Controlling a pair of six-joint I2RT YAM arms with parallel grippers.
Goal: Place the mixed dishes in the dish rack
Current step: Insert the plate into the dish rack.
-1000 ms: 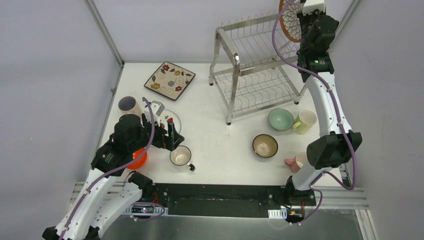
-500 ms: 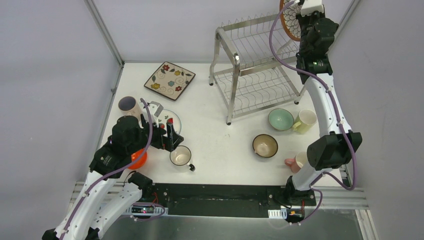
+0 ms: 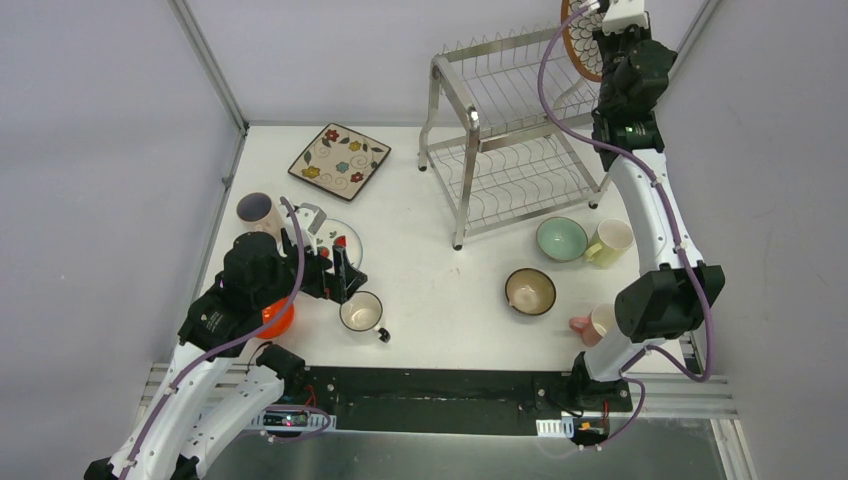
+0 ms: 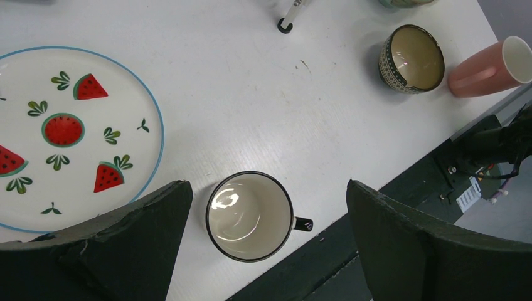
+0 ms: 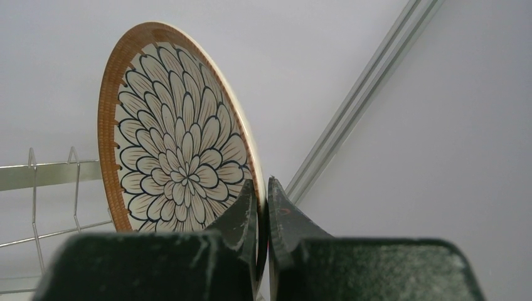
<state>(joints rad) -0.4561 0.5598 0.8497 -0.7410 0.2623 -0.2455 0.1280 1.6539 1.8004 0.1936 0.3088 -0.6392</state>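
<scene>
My right gripper (image 3: pixel 601 25) is shut on the rim of the round brown-rimmed petal-pattern plate (image 5: pixel 169 144), holding it on edge high above the right end of the silver dish rack (image 3: pixel 510 130); the plate also shows in the top view (image 3: pixel 578 45). My left gripper (image 4: pixel 263 219) is open above a black-rimmed cream mug (image 4: pixel 250 216), one finger on each side of it, not touching. The mug also shows in the top view (image 3: pixel 361 312). The watermelon plate (image 4: pixel 69 138) lies to its left.
A square floral plate (image 3: pixel 339 161) lies at the back left. A pale cup (image 3: pixel 256 211), an orange bowl (image 3: pixel 277 320), a mint bowl (image 3: pixel 561 239), a pale green mug (image 3: pixel 611 242), a brown bowl (image 3: pixel 530 291) and a pink cup (image 3: pixel 594 324) are on the table.
My right gripper has held the petal plate in about the same place over the rack. My left arm has barely shifted.
</scene>
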